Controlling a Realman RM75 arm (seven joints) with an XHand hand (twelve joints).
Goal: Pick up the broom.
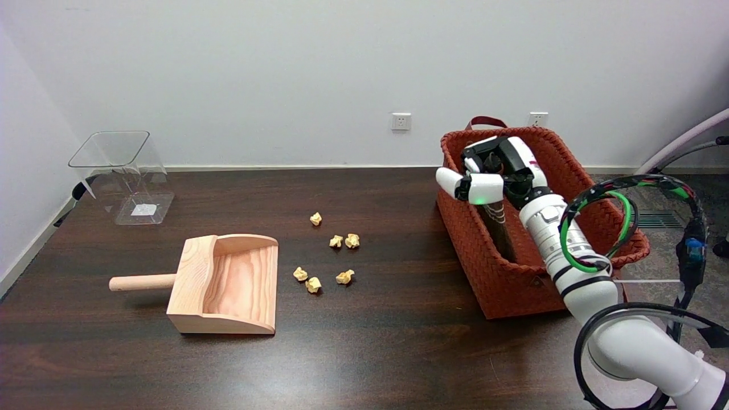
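The broom (501, 230) stands tilted inside the red woven basket (501, 285). Its dark brown body runs down along the basket's left wall, and its lower end is hidden by the front wall. My right hand (494, 171) is over the basket's left side. Its fingers are curled around the top of the broom handle, whose dark tip shows between them, and the thumb (464, 185) points left over the basket's rim.
A wooden dustpan (228, 285) lies at the left of the dark table (370, 353), with several crumpled paper bits (336, 256) beside it. A clear plastic bin (122, 173) stands at the far left. My white forearm and its cables cross the basket's right side.
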